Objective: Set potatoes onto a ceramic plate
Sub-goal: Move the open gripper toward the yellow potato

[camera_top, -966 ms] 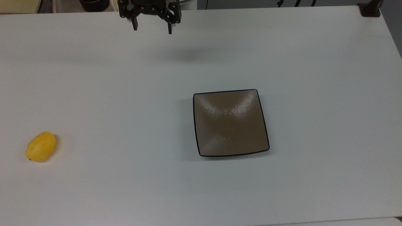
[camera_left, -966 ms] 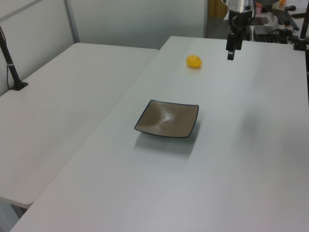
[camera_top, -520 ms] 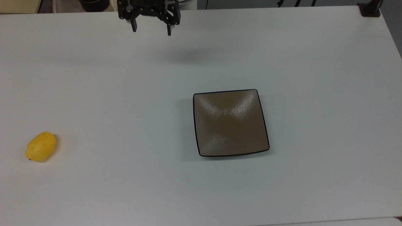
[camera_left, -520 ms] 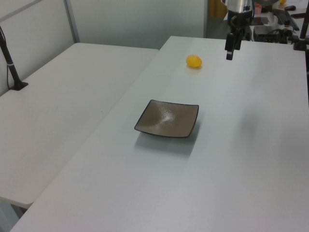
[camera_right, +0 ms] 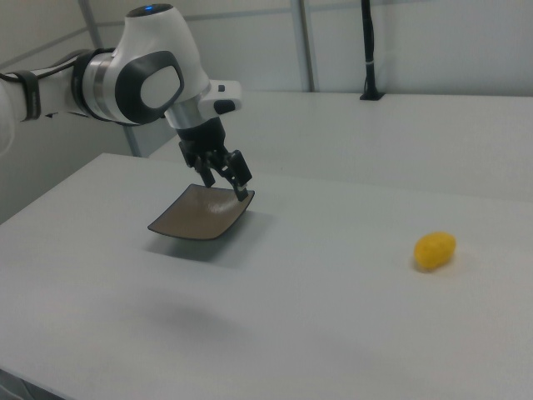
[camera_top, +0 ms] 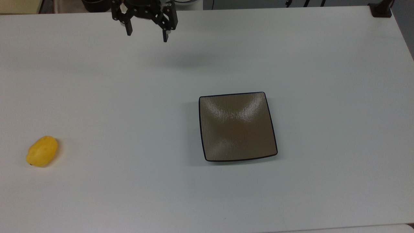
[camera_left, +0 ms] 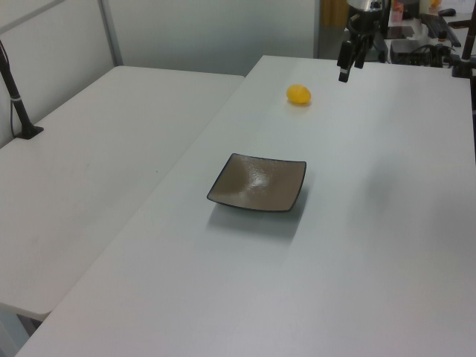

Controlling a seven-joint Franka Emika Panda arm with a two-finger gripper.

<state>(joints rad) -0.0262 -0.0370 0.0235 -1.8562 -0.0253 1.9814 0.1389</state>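
Top view first, and the gripper (camera_top: 147, 36) has slid toward the top view's left along the upper edge of the frame since a second ago, its two fingertips now reaching a little lower into the picture. In the left view the gripper (camera_left: 346, 65) has also moved, shifting toward the left view's left and higher in the frame, ending up closer to the potato than it was. Nothing else has changed: the potato and the plate sit just where they were.

Now the gripper itself. Its two black fingers (camera_top: 129, 30) are spread wide apart, with open air between them, and they grip nothing. It hangs above the white table (camera_top: 97, 97), touching nothing, and a faint shadow lies on the tabletop below it. In the right view the gripper (camera_right: 226, 178) hangs from the white arm (camera_right: 125, 79), fingers angled down in front of the plate.

The count: one potato (camera_top: 42, 151), yellow and lumpy, lying on the bare table at the lower left of the top view, well apart from the plate and from the gripper. One plate (camera_top: 237, 126), square and glossy brown with a dark rim, right of centre in the top view, with nothing on it. One arm, one gripper, two fingers.
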